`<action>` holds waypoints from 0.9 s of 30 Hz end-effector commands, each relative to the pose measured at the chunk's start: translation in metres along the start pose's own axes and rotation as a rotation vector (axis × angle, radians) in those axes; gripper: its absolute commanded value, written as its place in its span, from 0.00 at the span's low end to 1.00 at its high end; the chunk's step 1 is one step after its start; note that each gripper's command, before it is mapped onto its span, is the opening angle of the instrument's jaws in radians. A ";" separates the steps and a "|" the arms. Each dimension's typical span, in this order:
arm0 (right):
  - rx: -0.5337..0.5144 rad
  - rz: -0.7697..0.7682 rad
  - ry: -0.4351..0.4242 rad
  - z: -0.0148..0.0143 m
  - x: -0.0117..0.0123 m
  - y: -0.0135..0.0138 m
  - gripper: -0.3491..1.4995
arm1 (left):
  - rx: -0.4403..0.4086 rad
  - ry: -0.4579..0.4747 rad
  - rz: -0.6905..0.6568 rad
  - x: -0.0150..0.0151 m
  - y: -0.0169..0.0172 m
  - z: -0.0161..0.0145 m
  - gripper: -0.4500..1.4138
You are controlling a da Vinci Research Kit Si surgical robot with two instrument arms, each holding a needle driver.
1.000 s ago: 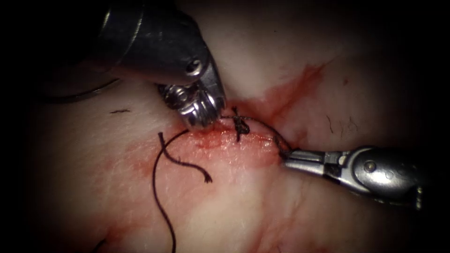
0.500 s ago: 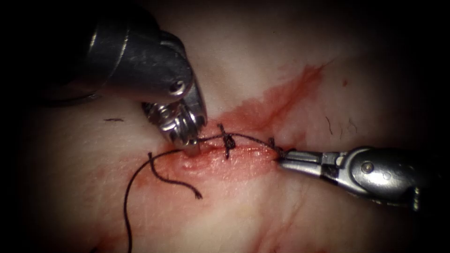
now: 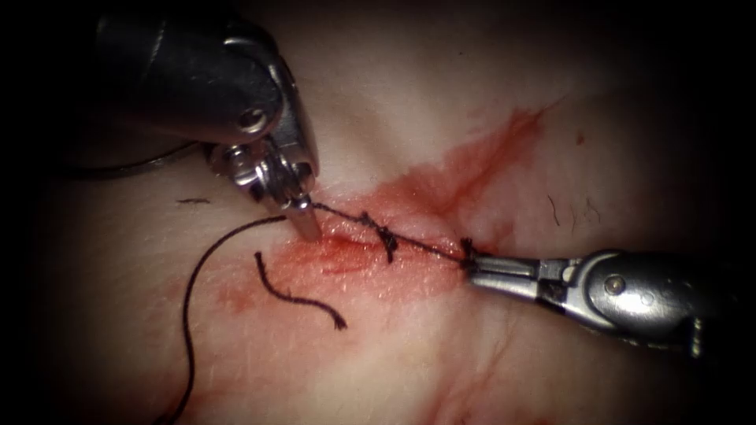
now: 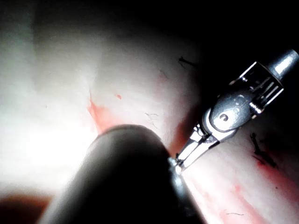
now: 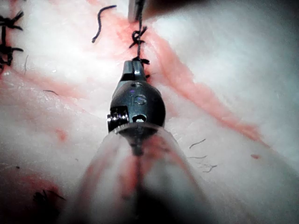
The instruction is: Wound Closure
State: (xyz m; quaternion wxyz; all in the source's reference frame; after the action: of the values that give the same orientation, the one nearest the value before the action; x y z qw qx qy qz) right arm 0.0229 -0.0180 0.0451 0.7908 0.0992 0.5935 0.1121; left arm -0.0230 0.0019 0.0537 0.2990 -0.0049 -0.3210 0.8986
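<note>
The tissue (image 3: 409, 354) carries a red-stained cut (image 3: 370, 256). My left tool (image 3: 309, 227) stands at the cut's left end, shut on the dark thread (image 3: 425, 245). That thread runs straight to my right tool (image 3: 470, 266), shut on it at the cut's right end. A knot (image 3: 386, 236) sits on the strand over the cut, also seen as the knot (image 5: 138, 37) ahead of the right tool (image 5: 134, 67). A long tail (image 3: 189, 315) curves down the left side. A thin grey arc (image 3: 134, 165), apparently the needle, lies on the tissue beneath the left shaft, held by neither tool.
A loose cut piece of thread (image 3: 299, 295) lies on the tissue left of the cut. Red fluid (image 3: 480, 161) streaks up to the right. Older stitches (image 5: 7, 42) show beside the right tool. The right tool (image 4: 201, 147) shows in the left wrist view.
My left tool has moved left and up with the thread. The strand between the tools has gone from slack to straight, and the knot is still on the cut. The right tool has barely moved.
</note>
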 end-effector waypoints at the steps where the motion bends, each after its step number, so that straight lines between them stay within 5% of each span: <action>1: 0.000 -0.002 0.002 0.0009 0.0001 0.0002 0.00 | -0.003 0.003 0.000 0.0006 -0.0002 0.0003 0.00; 7: 0.001 -0.003 0.002 0.0010 0.0001 -0.0001 0.00 | -0.003 0.018 -0.005 0.0012 -0.0001 -0.0008 0.00; 17: 0.060 -0.038 0.015 0.0018 -0.0001 -0.0004 0.00 | 0.209 0.148 -0.106 0.0092 -0.0018 -0.0043 0.00; 21: 0.142 -0.075 0.034 0.0021 -0.0002 -0.0005 0.00 | 0.343 0.188 -0.138 0.0143 -0.0028 -0.0032 0.00; 27: 0.233 -0.116 0.043 0.0026 -0.0006 -0.0007 0.00 | 0.461 0.180 -0.164 0.0155 -0.0038 0.0006 0.00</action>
State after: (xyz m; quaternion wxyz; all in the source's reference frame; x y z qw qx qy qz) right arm 0.0244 -0.0189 0.0458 0.7672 0.1523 0.6231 0.0022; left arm -0.0332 0.0117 0.0590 0.3920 0.0100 -0.0797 0.9164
